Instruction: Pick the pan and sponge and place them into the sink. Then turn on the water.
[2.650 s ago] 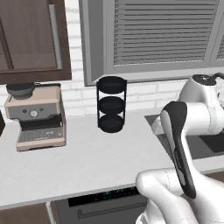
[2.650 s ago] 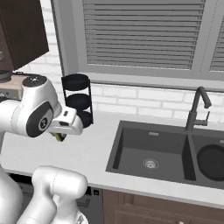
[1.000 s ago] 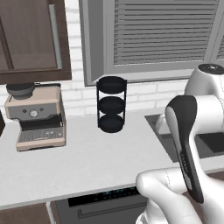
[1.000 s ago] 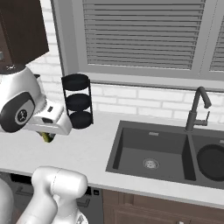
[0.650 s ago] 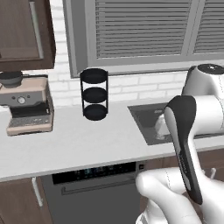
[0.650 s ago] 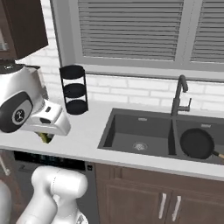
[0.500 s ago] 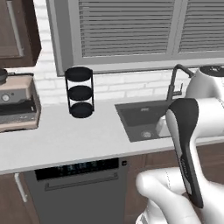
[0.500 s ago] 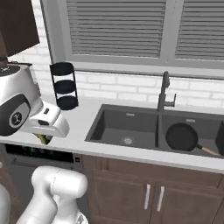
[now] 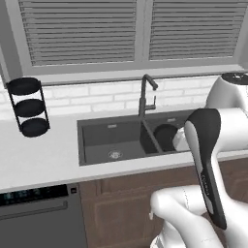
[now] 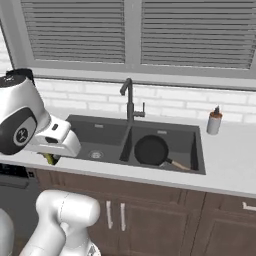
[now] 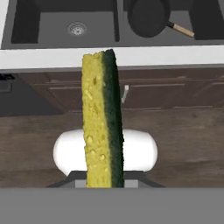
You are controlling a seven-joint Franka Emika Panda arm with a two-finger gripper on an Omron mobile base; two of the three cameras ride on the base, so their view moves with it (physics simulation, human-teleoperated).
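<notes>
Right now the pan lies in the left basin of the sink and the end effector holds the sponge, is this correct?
Not quite. The pan lies in the right basin of the sink, as the right base view shows; the left basin holds only its drain. The rest is correct: in the hand view the end effector holds the sponge, not yet over the sink.

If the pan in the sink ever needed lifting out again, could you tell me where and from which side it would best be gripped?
Probably by the wooden handle, coming down from above. The pan lies tilted in the right basin of the sink, its round body too wide for the jaws. The slim straight handle points toward the basin's front right corner, with room on both sides. The gripper is currently shut on the sponge.
</notes>
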